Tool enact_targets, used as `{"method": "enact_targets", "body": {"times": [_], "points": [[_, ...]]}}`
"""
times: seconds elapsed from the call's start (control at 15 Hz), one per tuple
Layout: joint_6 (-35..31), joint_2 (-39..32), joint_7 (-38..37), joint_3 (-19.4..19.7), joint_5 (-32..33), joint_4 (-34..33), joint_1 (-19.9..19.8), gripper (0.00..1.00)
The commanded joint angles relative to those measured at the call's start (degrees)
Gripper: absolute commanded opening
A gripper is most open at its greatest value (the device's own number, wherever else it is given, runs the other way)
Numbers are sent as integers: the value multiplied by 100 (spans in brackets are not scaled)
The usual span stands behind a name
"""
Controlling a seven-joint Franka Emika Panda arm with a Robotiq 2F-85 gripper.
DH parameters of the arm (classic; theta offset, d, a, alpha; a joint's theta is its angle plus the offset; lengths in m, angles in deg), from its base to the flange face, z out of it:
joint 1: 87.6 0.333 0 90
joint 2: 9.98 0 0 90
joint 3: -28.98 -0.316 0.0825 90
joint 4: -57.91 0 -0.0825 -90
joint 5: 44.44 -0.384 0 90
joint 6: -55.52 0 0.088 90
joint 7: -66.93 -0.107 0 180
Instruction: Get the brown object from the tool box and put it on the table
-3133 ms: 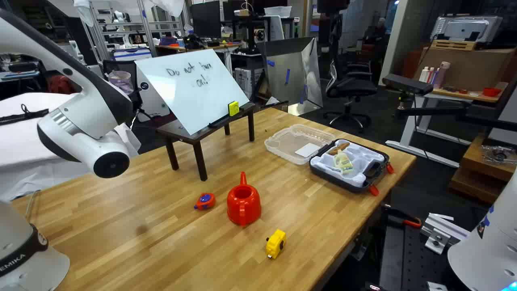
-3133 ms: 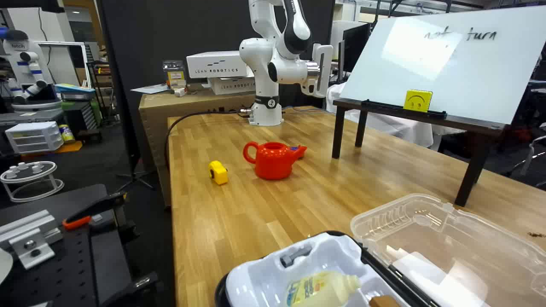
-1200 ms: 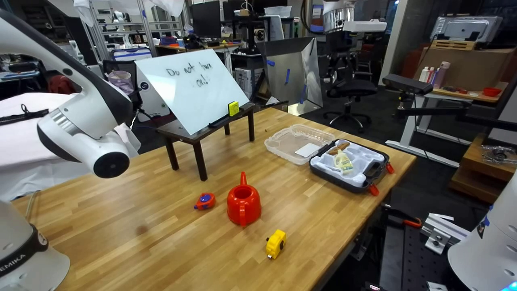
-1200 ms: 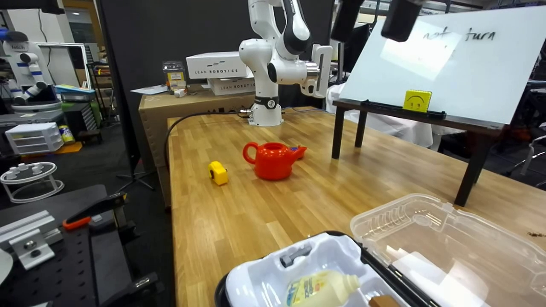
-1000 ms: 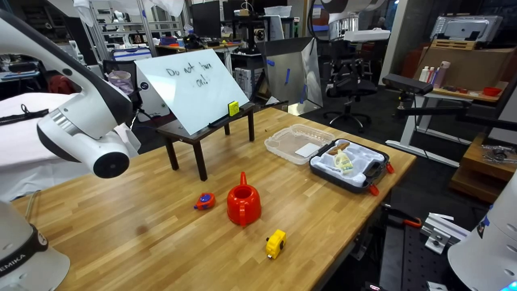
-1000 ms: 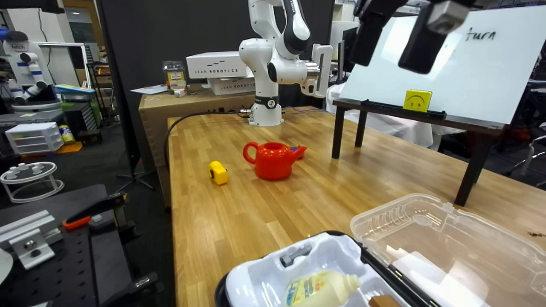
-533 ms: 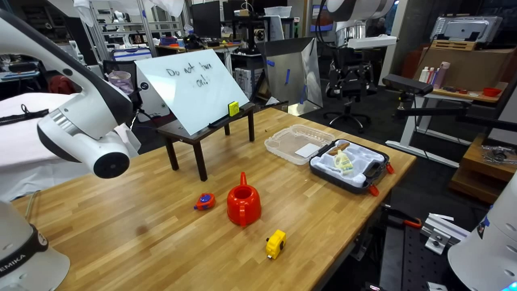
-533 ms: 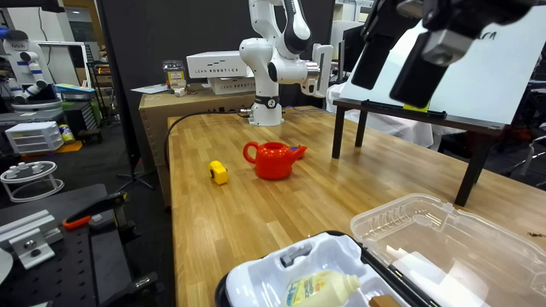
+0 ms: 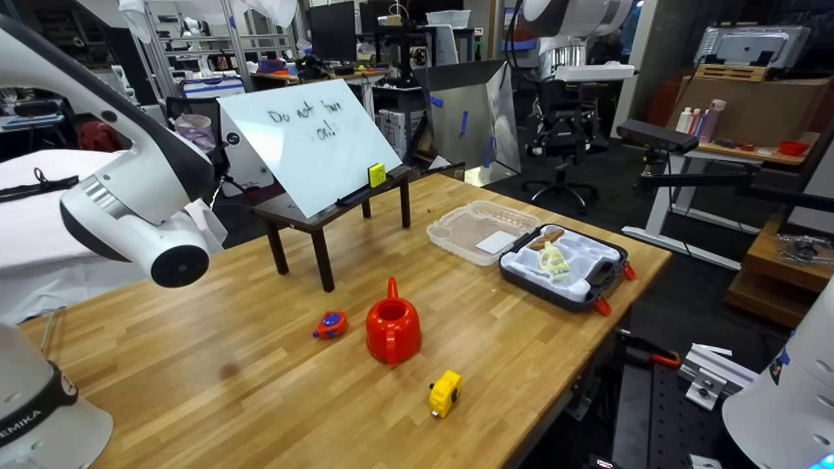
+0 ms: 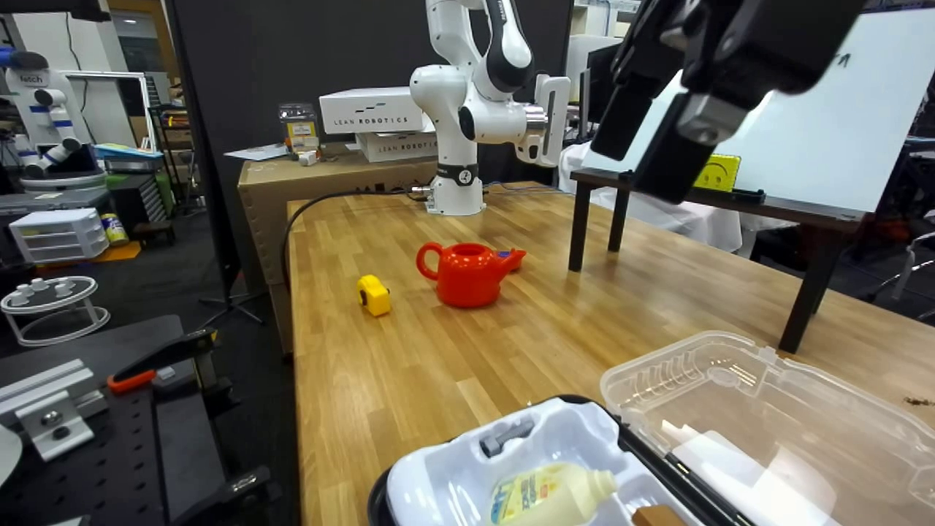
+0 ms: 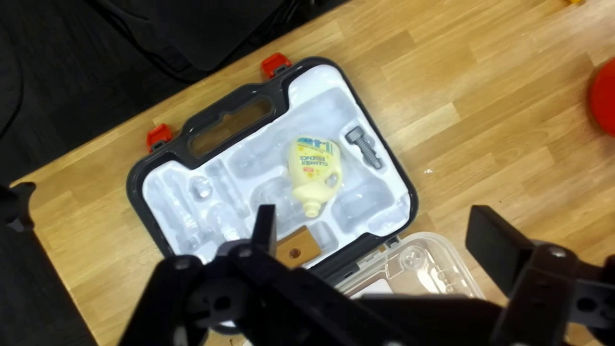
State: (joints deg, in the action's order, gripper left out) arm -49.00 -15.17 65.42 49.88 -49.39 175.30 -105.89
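Note:
The brown object (image 9: 546, 239) is a small flat wooden piece with a hole, lying in the tool box (image 9: 548, 294) beside its hinge. Its end shows in an exterior view (image 10: 656, 516). In the wrist view the brown object (image 11: 306, 244) is partly hidden behind the left finger. The tool box has a dark rim and a white moulded insert (image 11: 317, 108) and lies open on the table (image 9: 260, 371). My gripper (image 11: 373, 211) is open, with nothing between its fingers. It hangs above the table, apart from the tool box; the gripper (image 10: 637, 172) also shows from outside.
A yellow bottle (image 11: 314, 166) and a grey bolt (image 11: 363, 146) lie in the tool box. The clear lid (image 9: 469, 225) is folded out flat. A red teapot (image 9: 393, 332), two tape measures (image 9: 445, 394) and a whiteboard stand (image 9: 319, 247) stand nearby. A second arm (image 9: 146, 176) is at the table's far end.
My gripper has come down into view from above. Over the last half second it shifts left and slightly lower in an exterior view. The brown object and tool box have not moved.

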Motion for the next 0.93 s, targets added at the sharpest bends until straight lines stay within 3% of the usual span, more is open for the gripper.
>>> {"method": "enact_targets", "body": {"times": [0.0,0.33,0.87], "points": [[485,-514,-311,0,-697,-432,-198,100],[26,-976,-700,103,-1149,-604,-449,100],[34,-961,-654,68,-1026,-571,-462,100]]}}
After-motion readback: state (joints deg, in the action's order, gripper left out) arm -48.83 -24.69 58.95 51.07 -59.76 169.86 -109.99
